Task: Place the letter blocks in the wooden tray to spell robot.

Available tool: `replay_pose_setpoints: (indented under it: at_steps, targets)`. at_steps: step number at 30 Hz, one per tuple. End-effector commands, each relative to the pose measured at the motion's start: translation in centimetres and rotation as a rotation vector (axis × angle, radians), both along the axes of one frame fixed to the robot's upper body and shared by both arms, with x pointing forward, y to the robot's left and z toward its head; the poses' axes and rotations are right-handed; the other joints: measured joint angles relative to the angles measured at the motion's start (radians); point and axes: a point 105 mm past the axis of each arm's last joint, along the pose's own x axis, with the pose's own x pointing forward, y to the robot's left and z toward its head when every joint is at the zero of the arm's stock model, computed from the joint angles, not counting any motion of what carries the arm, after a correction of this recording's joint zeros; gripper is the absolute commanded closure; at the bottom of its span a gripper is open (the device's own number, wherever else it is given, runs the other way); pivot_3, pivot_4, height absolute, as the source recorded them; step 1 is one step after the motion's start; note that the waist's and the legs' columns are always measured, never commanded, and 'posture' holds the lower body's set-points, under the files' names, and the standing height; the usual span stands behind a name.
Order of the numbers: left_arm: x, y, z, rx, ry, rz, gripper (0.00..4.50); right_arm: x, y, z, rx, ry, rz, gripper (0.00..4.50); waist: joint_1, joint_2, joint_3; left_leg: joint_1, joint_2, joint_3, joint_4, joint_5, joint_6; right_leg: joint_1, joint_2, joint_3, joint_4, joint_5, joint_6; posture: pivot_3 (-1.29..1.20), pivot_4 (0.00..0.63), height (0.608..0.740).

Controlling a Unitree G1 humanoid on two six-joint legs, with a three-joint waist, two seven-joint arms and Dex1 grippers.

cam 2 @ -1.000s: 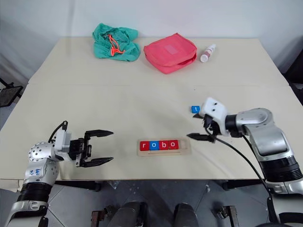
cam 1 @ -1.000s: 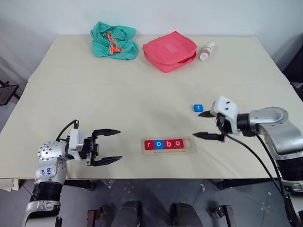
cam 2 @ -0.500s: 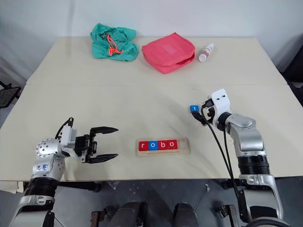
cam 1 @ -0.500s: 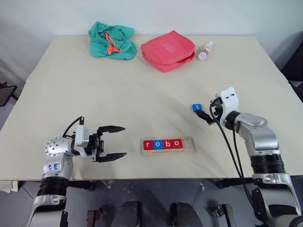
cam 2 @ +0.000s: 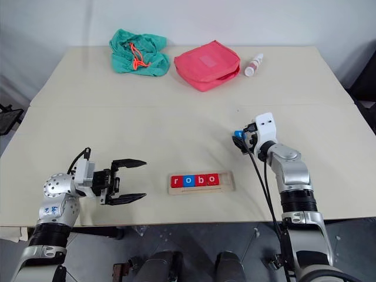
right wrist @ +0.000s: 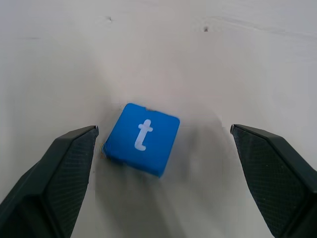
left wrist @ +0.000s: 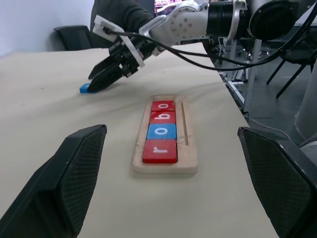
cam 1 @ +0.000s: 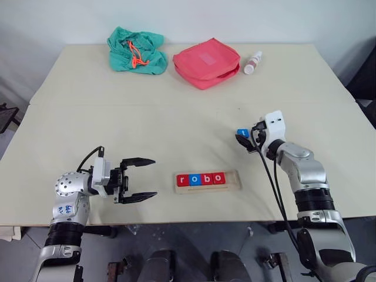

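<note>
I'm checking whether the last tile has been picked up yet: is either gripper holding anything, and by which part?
Nothing is held. The right gripper is open around the blue t block, which lies on the table; the left gripper is open.

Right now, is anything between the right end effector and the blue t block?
Nothing visible. The blue t block lies flat on the bare table, between the open fingers of the right end effector, untouched.

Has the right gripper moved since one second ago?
Yes. The right gripper moved away from the wooden tray toward the blue t block, fingers open around it.
</note>
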Motion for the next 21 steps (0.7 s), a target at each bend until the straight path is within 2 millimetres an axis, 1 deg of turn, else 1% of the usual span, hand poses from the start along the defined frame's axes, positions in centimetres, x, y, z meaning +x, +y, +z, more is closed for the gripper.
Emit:
replay_pose_setpoints:
  at_steps: [1,11,14,16,17,18,21]
  targets:
    - [-0.3,0.2,0.4,0.001,-0.026,0.006,0.00,0.0,0.3,1.2,0.012,-0.054,-0.018,0.03,-0.002,0.000,0.000,0.000,0.000,0.000,0.000,0.000,0.000,0.000,0.000,0.000,0.000,0.000,0.000,0.00,0.150,0.740]
    - [-0.2,0.0,0.3,-0.004,-0.033,0.007,0.00,0.2,1.1,0.0,0.014,-0.034,-0.065,0.03,-0.002,0.000,0.000,0.000,0.000,0.000,0.000,0.000,0.000,0.000,0.000,0.001,0.001,0.000,0.000,0.00,0.150,0.740]
    - [-0.1,0.0,0.3,-0.004,-0.035,0.009,0.00,0.2,1.0,-0.2,0.027,-0.025,-0.085,0.59,-0.002,0.000,0.000,0.000,0.000,0.000,0.000,0.000,0.000,0.000,0.000,0.001,0.001,0.000,0.000,0.00,0.150,0.740]
    - [-0.1,0.1,0.3,-0.004,-0.035,0.012,0.00,0.1,1.3,-0.2,0.027,-0.024,-0.078,1.21,-0.002,0.000,0.000,0.001,0.000,0.000,0.000,0.000,0.000,0.000,0.000,0.001,0.001,0.000,0.000,0.00,0.150,0.740]
    - [-0.1,0.1,0.2,-0.005,-0.036,0.014,0.00,0.0,1.5,-0.2,0.025,-0.029,-0.073,1.59,-0.002,0.000,0.000,0.001,0.000,0.000,0.000,0.000,0.000,0.000,0.000,0.001,0.001,0.000,0.000,0.00,0.150,0.740]
    - [-0.1,0.1,0.2,-0.005,-0.036,0.015,0.00,-0.1,1.5,-0.1,0.023,-0.033,-0.070,1.85,-0.001,0.000,0.000,0.001,0.000,0.000,0.000,0.000,0.000,0.000,0.000,0.001,0.001,0.000,0.000,0.00,0.150,0.740]
    - [0.0,0.1,0.2,-0.005,-0.037,0.016,0.00,-0.3,1.4,0.4,0.023,-0.048,-0.071,2.96,0.000,0.000,0.000,0.001,0.000,-0.001,0.000,0.000,0.000,0.000,0.000,0.001,0.002,0.000,0.000,0.00,0.150,0.740]
